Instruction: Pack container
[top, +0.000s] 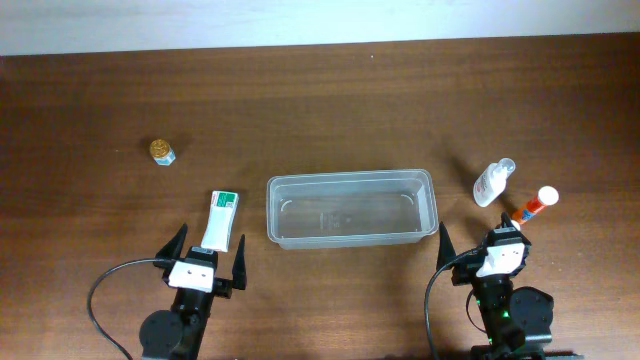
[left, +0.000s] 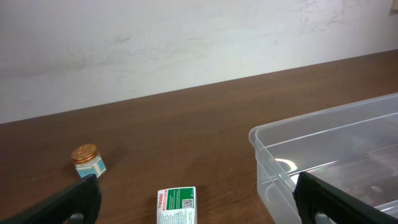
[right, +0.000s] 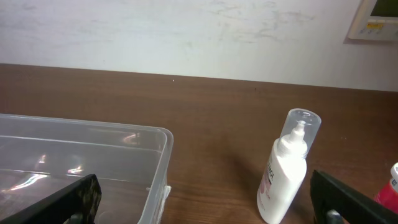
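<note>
The clear plastic container (top: 350, 208) sits empty at the table's middle; its left end shows in the left wrist view (left: 323, 155) and its right end in the right wrist view (right: 81, 162). My left gripper (top: 209, 255) is open and empty, just in front of a white and green tube (top: 220, 219) that lies flat, also in the left wrist view (left: 177, 205). My right gripper (top: 482, 250) is open and empty, near a white spray bottle (top: 493, 182), which also stands in the right wrist view (right: 286, 168), and a red bottle with a white cap (top: 535, 206).
A small jar with a gold lid (top: 162, 152) stands at the far left; it also shows in the left wrist view (left: 87, 159). A white wall runs behind the table's far edge.
</note>
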